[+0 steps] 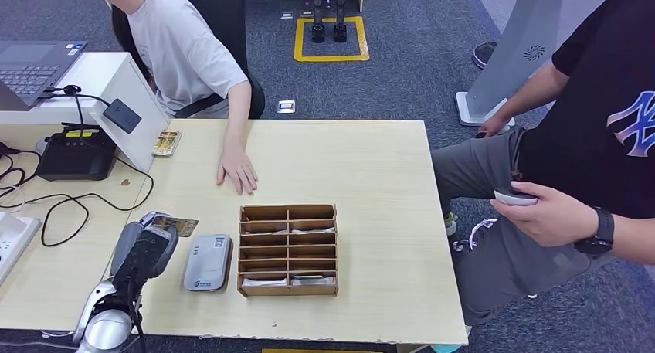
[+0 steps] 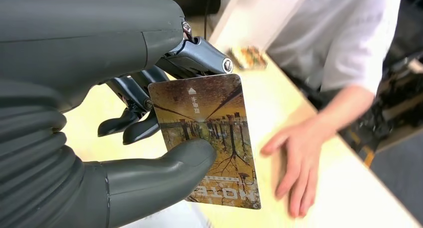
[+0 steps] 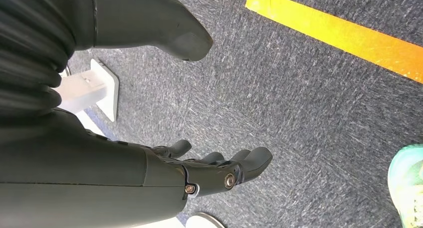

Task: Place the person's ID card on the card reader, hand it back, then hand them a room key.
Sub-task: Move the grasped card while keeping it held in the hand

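Left hand (image 2: pixel 149 153) is pinching a hotel card (image 2: pixel 209 138) btwn thumb and fingers, just above the surface (image 1: pixel 363 168) beside the card reader (image 1: pixel 208 262). Looks like the handover step; next it needs to reach twd the person's hand (image 1: pixel 238 170). Right hand (image 3: pixel 199 173) hangs w/ nothing in it, fingers apart.

Dark blue-grey carpet floor (image 1: pixel 409 67) with a yellow taped square (image 1: pixel 331 38), light wooden surface (image 1: pixel 371 175) stood on it, white raised counter (image 1: pixel 108 79) at its far left, black office chair (image 1: pixel 224 28) behind, a white stand base (image 1: pixel 483 106) at right.
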Tool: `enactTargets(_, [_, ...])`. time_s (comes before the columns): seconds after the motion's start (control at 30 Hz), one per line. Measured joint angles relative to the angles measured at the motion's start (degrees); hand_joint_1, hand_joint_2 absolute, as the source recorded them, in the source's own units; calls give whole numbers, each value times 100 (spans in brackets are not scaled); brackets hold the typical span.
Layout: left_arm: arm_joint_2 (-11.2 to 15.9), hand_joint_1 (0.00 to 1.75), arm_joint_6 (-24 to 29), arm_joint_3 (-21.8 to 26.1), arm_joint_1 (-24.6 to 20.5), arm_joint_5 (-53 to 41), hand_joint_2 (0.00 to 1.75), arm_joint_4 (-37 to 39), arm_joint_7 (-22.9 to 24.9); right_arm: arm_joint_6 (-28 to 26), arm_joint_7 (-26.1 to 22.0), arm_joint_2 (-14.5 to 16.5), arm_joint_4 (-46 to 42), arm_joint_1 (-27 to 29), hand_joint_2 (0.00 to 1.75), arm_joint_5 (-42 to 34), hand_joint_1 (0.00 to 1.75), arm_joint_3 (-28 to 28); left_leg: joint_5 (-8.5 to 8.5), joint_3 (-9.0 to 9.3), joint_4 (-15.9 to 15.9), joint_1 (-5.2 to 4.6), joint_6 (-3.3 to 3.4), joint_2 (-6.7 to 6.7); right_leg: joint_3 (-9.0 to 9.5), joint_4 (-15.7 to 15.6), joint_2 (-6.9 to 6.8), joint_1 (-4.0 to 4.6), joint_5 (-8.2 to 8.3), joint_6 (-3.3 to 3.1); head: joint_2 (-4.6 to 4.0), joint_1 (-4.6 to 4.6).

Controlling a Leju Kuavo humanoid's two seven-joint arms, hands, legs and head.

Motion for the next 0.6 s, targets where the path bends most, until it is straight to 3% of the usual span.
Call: enactTargets(0.6, [-1, 175, -126, -283, 47, -159, 175, 231, 151, 1, 20, 0, 0, 0, 175, 19, 0, -5, 0, 0, 0, 0, 0, 0, 0, 0, 0, 0, 0, 0, 1, 0])
